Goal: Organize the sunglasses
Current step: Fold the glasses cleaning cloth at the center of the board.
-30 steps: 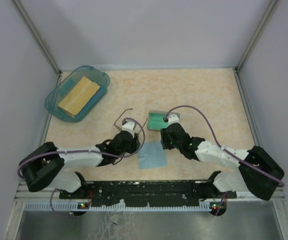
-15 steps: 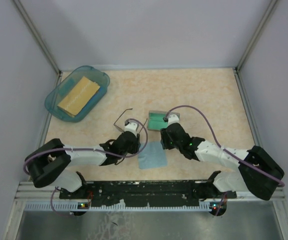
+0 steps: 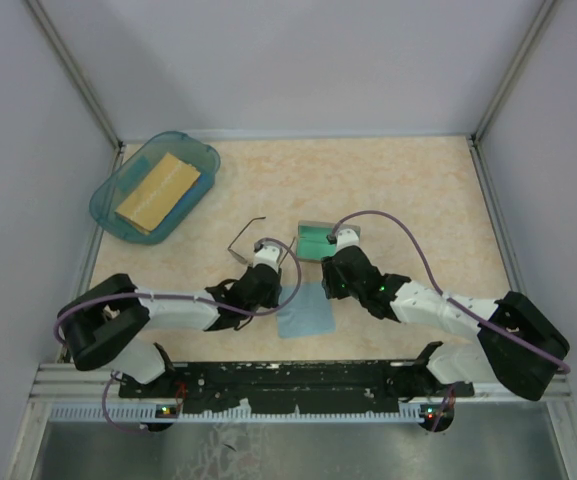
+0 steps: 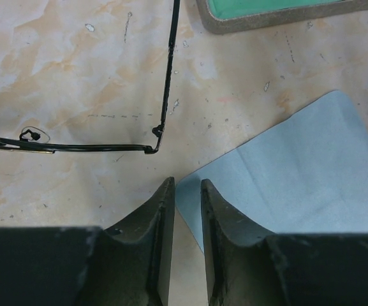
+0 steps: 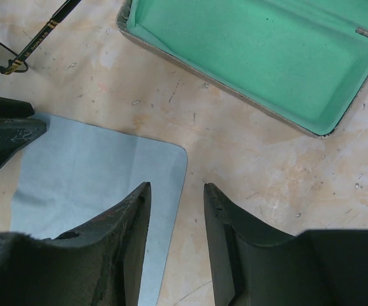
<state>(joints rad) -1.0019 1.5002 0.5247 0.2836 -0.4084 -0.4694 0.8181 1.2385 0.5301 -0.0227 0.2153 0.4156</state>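
The sunglasses (image 3: 246, 236) lie open on the table, left of the grey case (image 3: 313, 241) with green lining. In the left wrist view the dark wire frame (image 4: 75, 148) and one temple arm lie just ahead of my fingertips. My left gripper (image 3: 279, 291) is narrowly open and empty, its tips (image 4: 182, 186) at the far-left corner of the light blue cloth (image 4: 298, 172). My right gripper (image 3: 326, 289) is open and empty, its tips (image 5: 176, 188) over the cloth's right edge (image 5: 94, 172). The open case (image 5: 247, 57) is ahead of it, and a bit of the sunglasses (image 5: 18, 54) shows at upper left.
A teal tray (image 3: 194, 152) holding a yellow block (image 3: 158, 188) stands at the back left. Grey walls close in the table on three sides. The cloth (image 3: 303, 312) lies flat between the two grippers, near the front edge.
My left gripper has moved only slightly, still beside the sunglasses and near the cloth's corner. The right arm, sunglasses, case and cloth have not moved.
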